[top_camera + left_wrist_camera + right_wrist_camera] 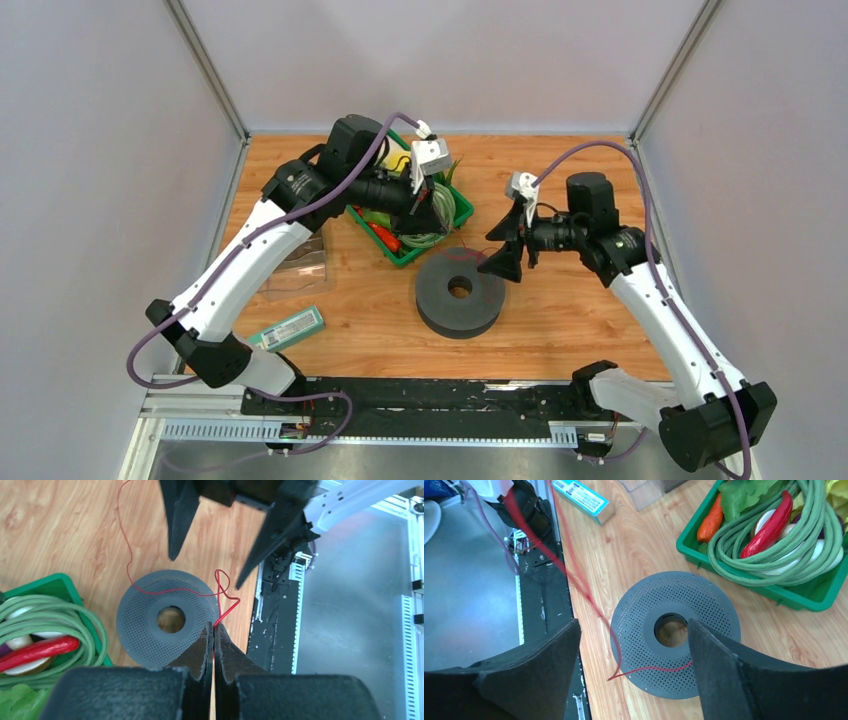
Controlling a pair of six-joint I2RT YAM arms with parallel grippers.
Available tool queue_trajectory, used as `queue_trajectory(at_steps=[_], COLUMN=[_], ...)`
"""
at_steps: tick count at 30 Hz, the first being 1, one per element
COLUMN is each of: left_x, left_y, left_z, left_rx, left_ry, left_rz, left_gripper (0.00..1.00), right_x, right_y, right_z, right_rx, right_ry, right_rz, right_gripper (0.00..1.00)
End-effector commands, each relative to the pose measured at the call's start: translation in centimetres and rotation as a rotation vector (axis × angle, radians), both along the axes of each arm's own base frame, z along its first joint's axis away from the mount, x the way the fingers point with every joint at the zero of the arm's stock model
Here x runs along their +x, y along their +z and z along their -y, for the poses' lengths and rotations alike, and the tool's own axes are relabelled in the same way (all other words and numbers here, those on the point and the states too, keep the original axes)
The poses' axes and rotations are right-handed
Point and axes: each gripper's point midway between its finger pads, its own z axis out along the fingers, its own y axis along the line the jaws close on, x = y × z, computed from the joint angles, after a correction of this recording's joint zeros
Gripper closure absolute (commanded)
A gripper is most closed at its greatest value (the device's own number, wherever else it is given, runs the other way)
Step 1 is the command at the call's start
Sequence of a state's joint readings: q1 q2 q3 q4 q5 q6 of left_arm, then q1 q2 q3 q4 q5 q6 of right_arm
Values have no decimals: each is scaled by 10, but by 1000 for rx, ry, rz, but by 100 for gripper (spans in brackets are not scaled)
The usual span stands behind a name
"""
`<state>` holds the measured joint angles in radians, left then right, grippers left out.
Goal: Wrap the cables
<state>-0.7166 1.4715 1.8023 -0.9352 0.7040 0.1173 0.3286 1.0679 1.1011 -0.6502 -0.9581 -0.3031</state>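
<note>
The cable is one very thin red wire (131,565). It runs down over the wood, crosses the top of a dark grey perforated spool (145,610), kinks into a small loop and ends between my left gripper's (214,626) fingers, which are shut on it. In the right wrist view the red wire (659,669) passes over the spool's (719,610) near rim and rises, blurred, toward the upper left. My right gripper (633,625) hangs open well above the spool, its fingers apart with the red wire between them. From the top, the right gripper (503,258) is at the spool's (460,305) right edge.
A green basket (462,214) with pale green looped strands, a red pepper and other vegetables sits behind and left of the spool. A blue-green box (288,328) and a clear plastic container (300,268) lie at the left. The black rail (400,395) runs along the table's near edge.
</note>
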Motion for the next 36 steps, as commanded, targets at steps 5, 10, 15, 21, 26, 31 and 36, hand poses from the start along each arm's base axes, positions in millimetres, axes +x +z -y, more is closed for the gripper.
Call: queue_trajectory(at_steps=[5,10,15,21,26,31,36], left_x=[-22,-11,17,51,62,56,50], left_y=[21,17,25,47,57,36,24], left_z=[-1,-9,-24,-46,-63,-64,-53], left_rx=[-96,-95,-109,-313,-518,-547,-605], left_ry=[-111,-86,-5,190,276,322,340], left_rz=[45,53,80,-23,23,-117,-209], left_gripper=[100,97,63,32,31,30,29], right_x=[16,22,33,43,45,46,45], right_y=[-24,-12,17,57,84,107,122], right_z=[-11,-3,10,14,7,0,-5], right_rx=[-53,-73,-33,90,222,320,423], right_ry=[-41,-106,-212,-323,-347,-349,-335], right_rz=[51,101,160,135,28,-48,-84], right_gripper=[59,100,100,100,100,100,100])
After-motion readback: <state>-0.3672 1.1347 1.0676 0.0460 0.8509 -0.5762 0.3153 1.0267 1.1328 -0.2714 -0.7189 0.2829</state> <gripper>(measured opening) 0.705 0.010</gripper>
